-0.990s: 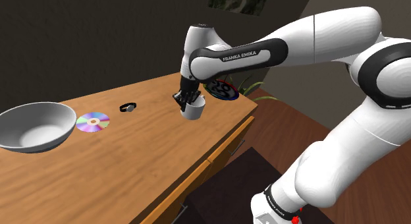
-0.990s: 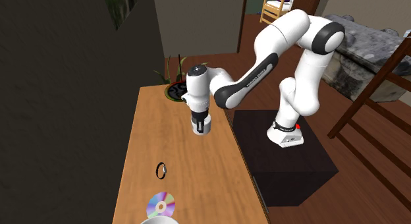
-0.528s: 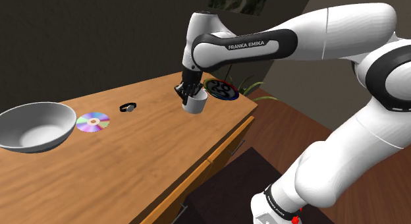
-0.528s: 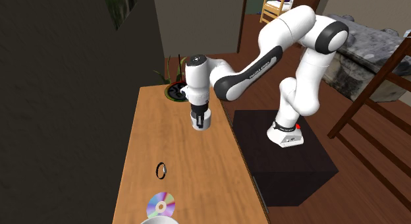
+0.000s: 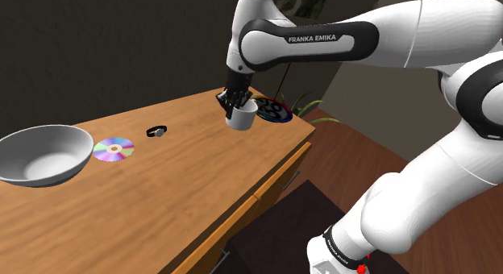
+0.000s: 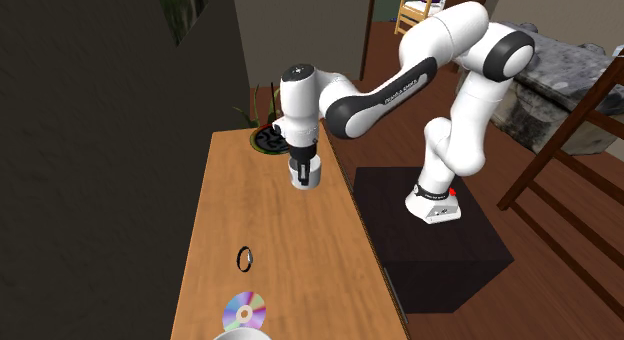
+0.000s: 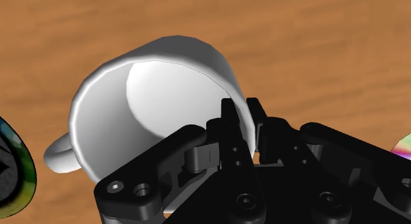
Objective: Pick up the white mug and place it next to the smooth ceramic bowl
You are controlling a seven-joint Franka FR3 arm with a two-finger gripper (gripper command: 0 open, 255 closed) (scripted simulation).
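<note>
While the white mug (image 5: pixel 242 118) hangs pinched by its wall in the black gripper (image 5: pixel 234 101), seemingly clear of the wooden table (image 5: pixel 161 204), the step in hand looks to be the carry toward the grey bowl (image 5: pixel 47 161). The mug is well apart from the bowl, at the opposite end of the table from it. A rainbow-sheened disc (image 5: pixel 114 148) lies just beside the bowl on the mug's side, and a small black ring (image 5: pixel 157 132) lies farther from the bowl, between disc and mug. The next move, as I judge it, calls for a level sweep toward the bowl, high enough to pass over ring and disc, then a gentle lowering onto bare wood near the bowl without knocking its rim.

The wrist view makes the grip plain where the shoulder view leaves it a dark knot: one finger (image 7: pixel 227 124) sits inside the mug's mouth, the other outside, the wall clamped between them, and the handle juts from the side of the mug away from the fingers. The mug tilts in that grip. The shoulder view gives the bowl whole and the ground to cover; the second exterior view catches a sliver of the bowl's rim (image 6: pixel 243 335), yet sets out the table lengthwise, with the mug raised above the wood
</note>
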